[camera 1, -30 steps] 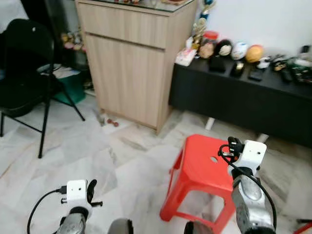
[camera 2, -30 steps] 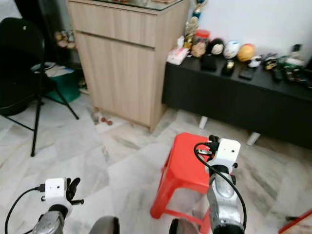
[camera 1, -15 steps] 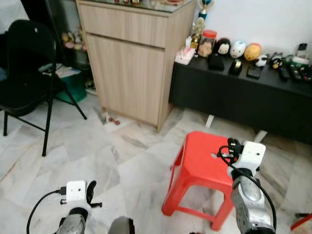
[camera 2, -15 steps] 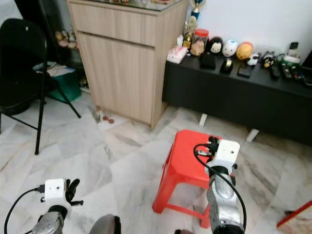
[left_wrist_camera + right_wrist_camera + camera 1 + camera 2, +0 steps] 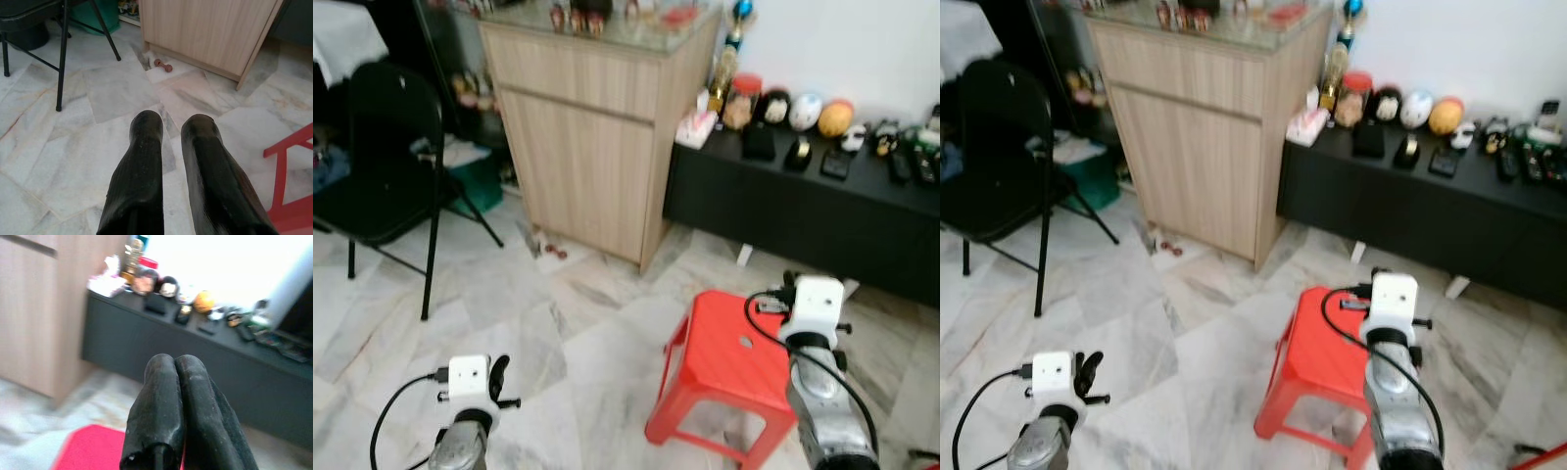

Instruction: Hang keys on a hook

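Observation:
Small dark items lie among round figurines on top of a long black low cabinet at the back right; they are too small to tell whether any are keys. My right arm is raised over a red plastic stool. Its gripper points toward the black cabinet, shut, with nothing visible between the fingers. My left gripper hangs low over the marble floor, with a narrow gap between its two fingers and nothing in it.
A tall light-wood cabinet with trinkets on its glass top stands at the back centre. A black folding chair stands at the left, a green bin behind it. Small bits lie by the cabinet's foot.
The whole view has shifted: the cabinet top has come into sight and the stool sits lower and further right. Both arms have moved up.

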Controlling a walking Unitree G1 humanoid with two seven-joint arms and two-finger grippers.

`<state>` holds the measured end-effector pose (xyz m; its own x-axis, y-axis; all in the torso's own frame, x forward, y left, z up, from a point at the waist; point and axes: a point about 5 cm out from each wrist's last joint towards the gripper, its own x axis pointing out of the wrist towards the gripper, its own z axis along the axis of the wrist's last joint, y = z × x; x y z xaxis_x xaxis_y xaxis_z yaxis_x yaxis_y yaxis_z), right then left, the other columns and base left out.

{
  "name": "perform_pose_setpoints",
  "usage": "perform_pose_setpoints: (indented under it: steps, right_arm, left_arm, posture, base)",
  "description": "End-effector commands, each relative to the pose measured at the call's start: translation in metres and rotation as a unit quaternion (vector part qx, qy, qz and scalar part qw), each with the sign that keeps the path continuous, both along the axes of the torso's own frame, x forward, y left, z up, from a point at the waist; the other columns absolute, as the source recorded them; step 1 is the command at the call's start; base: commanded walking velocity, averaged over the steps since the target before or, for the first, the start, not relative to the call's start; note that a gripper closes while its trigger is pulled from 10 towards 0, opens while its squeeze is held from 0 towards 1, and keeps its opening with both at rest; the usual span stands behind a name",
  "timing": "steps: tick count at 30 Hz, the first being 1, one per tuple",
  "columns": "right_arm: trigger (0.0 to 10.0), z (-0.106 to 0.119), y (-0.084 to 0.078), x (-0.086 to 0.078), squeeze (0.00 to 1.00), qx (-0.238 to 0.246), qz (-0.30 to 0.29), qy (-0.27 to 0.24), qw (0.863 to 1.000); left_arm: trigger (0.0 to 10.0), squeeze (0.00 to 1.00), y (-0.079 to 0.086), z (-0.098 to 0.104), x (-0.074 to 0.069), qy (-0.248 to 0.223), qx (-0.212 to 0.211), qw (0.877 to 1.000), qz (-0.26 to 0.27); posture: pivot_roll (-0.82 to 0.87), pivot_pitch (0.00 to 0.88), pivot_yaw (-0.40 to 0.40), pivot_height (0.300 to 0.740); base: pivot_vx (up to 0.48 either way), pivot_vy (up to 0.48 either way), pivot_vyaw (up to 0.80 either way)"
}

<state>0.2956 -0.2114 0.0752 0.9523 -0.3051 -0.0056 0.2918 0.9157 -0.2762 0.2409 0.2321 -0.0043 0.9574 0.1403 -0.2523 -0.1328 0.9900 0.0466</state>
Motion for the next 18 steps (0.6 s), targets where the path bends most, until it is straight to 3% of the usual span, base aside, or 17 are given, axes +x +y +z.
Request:
perform_pose_setpoints:
  steps: [1, 13, 18]
  right_arm:
    - [10.0, -0.004, -0.009, -0.006, 0.00, -0.013, -0.038, 0.012, 0.999]
    - [10.0, 0.003, -0.033, -0.016, 0.00, -0.040, -0.165, -0.013, 0.985]
    - [10.0, 0.004, -0.035, -0.017, 0.00, 0.004, -0.191, -0.031, 0.981]
  left_arm:
    - [10.0, 0.00, 0.000, -0.003, -0.003, 0.006, -0.007, 1.000, 0.001]
    - [10.0, 0.00, 0.001, -0.002, -0.003, 0.005, -0.009, 1.000, -0.005]
    - [10.0, 0.00, 0.001, -0.002, -0.003, 0.004, -0.010, 1.000, -0.007]
  posture:
    - [0.18, 0.019, -0.073, 0.740]
    - [0.19, 0.023, -0.066, 0.740]
    - [0.19, 0.023, -0.064, 0.740]
  base:
    - [0.000, 0.000, 0.00]
    - [0.000, 0.000, 0.00]
    - [0.000, 0.000, 0.00]
